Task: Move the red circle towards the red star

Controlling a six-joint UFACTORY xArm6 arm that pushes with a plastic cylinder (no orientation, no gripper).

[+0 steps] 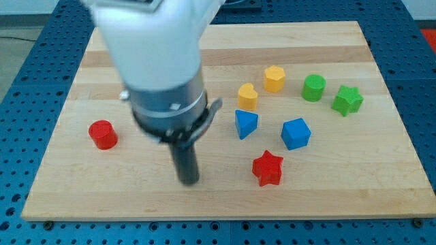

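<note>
The red circle [103,134] lies at the view's left on the wooden board [225,197]. The red star [268,168] lies toward the view's lower right of centre. My tip [189,181] is down on the board between them, well right of the red circle and left of the red star, touching neither. The arm's white and grey body hides part of the board above the tip.
A blue triangle-like block [245,124] and a blue cube [296,133] lie above the red star. A yellow heart-like block [248,96], a yellow hexagon [274,79], a green circle [314,88] and a green star [347,101] lie at the view's upper right.
</note>
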